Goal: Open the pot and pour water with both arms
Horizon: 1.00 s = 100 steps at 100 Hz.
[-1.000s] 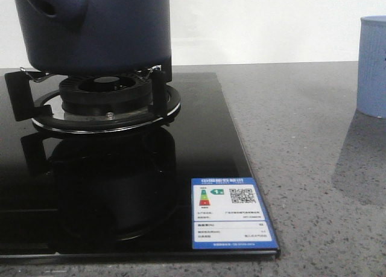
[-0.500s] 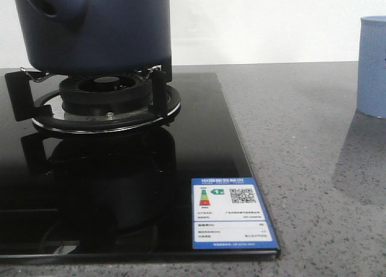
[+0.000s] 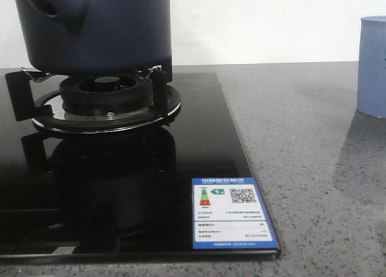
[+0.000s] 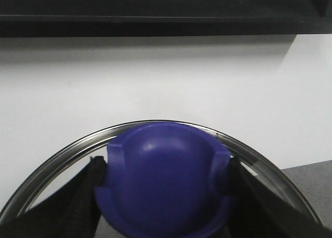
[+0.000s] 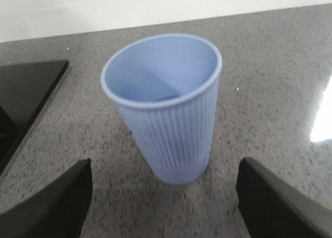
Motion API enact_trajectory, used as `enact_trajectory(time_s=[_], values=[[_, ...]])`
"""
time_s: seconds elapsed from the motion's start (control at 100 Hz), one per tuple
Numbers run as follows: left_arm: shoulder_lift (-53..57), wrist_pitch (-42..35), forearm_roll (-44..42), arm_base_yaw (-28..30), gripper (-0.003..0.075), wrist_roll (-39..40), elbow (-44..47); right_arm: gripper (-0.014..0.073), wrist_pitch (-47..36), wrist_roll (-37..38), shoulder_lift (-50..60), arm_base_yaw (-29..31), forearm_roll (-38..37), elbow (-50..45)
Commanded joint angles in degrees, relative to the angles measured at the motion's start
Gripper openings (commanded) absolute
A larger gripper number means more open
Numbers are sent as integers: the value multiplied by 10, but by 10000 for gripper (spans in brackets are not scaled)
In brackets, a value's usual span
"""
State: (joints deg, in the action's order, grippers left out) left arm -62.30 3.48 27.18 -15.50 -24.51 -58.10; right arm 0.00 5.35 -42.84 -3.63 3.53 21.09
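Pot: the dark navy pot [image 3: 96,29] sits on the black burner grate [image 3: 105,99] at the far left of the glass hob [image 3: 199,138]; its top is cut off by the upper edge of the front view, so its mouth and contents cannot be seen. A stubby handle [image 3: 57,5] sticks out on its left side.
Lid: in the left wrist view a rounded blue knob [image 4: 163,178] sits in the middle of a glass lid with a metal rim [image 4: 67,150], against a white wall; where the lid is in relation to the pot cannot be told.
Left gripper [image 4: 163,196]: its dark fingers [image 4: 78,201] press on both sides of the knob, clamped on it.
Right gripper [image 5: 166,196]: spread wide, holding nothing; only its two dark fingertips [image 5: 57,201] show, with the cup between and beyond them, not touching.
Cup: the light-blue ribbed cup [image 5: 166,108] stands upright on the speckled grey counter [image 3: 301,168], well to the right of the hob; the front view crops it at the right edge.
Hob: an energy label [image 3: 234,213] is stuck at its near right corner.
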Motion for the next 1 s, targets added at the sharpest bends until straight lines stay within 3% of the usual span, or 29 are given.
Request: enact_trajectory(time_s=[0.0,0.25,0.52,0.99], values=[[17,-57,2,2,328,0,-26,527,-89,-5,-36,-3,-17,14],[17,-57,2,2,328,0,-26,529,-188,-5,-125,-3,-35,14],[17,-57,3,2,328,0,-26,632,-251,-4,-189,-3,-44,14],[17,-57,3,2,328,0,-26,631,-382,-4,-311,-3,-49,14]])
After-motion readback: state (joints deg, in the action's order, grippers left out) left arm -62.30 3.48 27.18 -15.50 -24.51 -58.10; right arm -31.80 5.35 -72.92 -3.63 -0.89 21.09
